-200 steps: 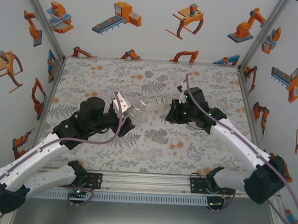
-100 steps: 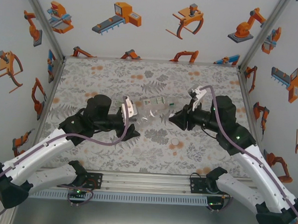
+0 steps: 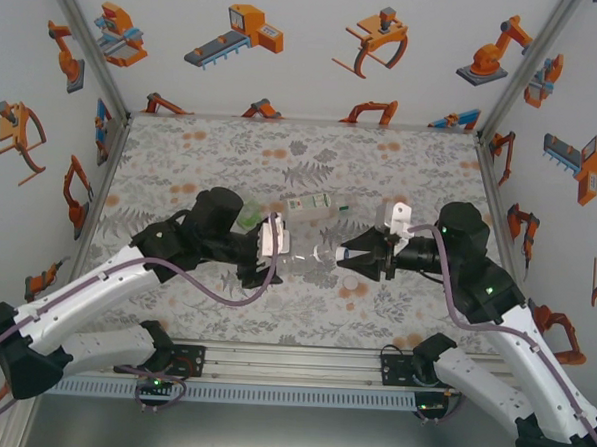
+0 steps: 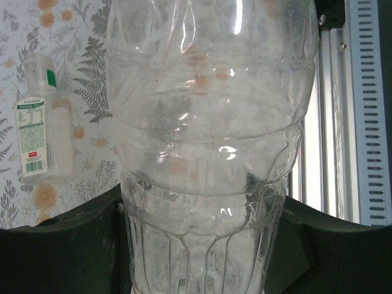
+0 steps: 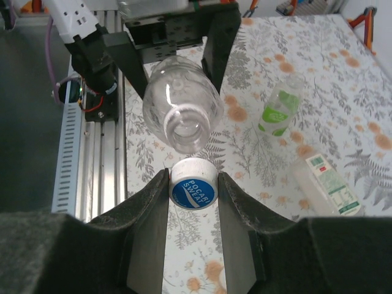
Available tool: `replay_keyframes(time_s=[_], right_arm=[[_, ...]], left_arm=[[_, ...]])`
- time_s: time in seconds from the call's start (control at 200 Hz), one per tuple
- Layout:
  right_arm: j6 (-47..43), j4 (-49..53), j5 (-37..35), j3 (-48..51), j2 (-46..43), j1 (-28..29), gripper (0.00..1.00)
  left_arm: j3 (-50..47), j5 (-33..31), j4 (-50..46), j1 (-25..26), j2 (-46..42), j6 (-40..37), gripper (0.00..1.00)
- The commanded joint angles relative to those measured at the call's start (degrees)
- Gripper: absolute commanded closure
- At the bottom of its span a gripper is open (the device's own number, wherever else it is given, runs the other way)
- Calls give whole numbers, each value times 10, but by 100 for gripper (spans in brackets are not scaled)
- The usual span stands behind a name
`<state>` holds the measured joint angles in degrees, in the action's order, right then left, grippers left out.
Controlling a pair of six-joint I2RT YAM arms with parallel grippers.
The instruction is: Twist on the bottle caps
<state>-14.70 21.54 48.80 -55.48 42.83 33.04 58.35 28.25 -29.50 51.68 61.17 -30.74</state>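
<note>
Two grips are seen: the bottle (image 5: 180, 107) is clamped round its lower body by the left gripper (image 3: 273, 250), jaws partly closed, its long axis aimed at the right gripper (image 5: 193, 184), whose nearly shut jaws pinch the cap (image 5: 193, 192). The bottle's mouth lies just ahead of the cap, apart from it; the cap's open side is hidden.

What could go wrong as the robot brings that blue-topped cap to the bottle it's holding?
The cap in the right gripper is offset from the open mouth of the clear bottle, not yet lined up, so it may go on crooked or miss. The left gripper holds only the bottle's thin body, which might flex or turn during twisting.
</note>
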Motion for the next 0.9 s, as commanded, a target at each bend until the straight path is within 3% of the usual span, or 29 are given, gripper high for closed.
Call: replay_keyframes(time_s=[0.0,0.896], right_arm=[[-59,-23,44,10,-3,-2,84],[-38,-92,68,47,43,30,86]], left_arm=[[17,5,-40,0,5,-40,100],[43,41,-74,-8,35,-41,100]])
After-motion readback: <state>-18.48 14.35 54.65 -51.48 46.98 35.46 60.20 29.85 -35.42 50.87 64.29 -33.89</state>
